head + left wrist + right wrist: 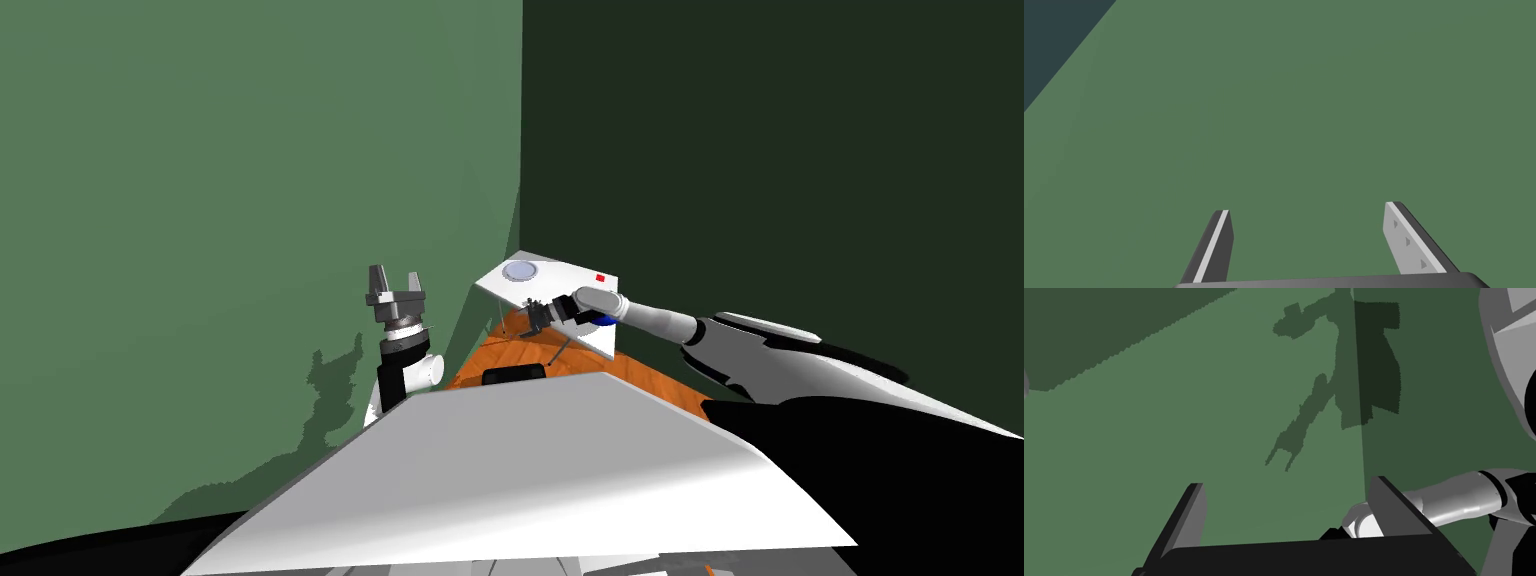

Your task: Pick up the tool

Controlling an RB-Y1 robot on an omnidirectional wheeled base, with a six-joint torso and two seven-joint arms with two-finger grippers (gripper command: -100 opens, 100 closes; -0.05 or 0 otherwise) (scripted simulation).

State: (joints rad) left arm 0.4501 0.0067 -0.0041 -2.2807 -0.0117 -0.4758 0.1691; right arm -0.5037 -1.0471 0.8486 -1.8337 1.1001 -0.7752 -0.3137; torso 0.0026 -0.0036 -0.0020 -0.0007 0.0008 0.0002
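Observation:
A small white table (560,275) stands in the corner of two green walls. My right arm reaches out to its near edge, where my right gripper (530,318) hangs just off the tabletop. In the right wrist view my right gripper (1289,485) is open, with green wall and part of a robot arm showing between its fingers. A small blue object (604,321) peeks out beside the right wrist; I cannot tell what it is. On the table lie a round grey-blue disc (520,270) and a small red square (600,278). My left gripper (394,278) is raised near the left wall, and my left gripper (1306,207) is open and holds nothing.
The green walls (250,200) close in on the left and behind the table. Orange wood floor (490,362) shows beneath the table's thin legs (560,350). A black block (515,374) sits low on the floor in front of the table.

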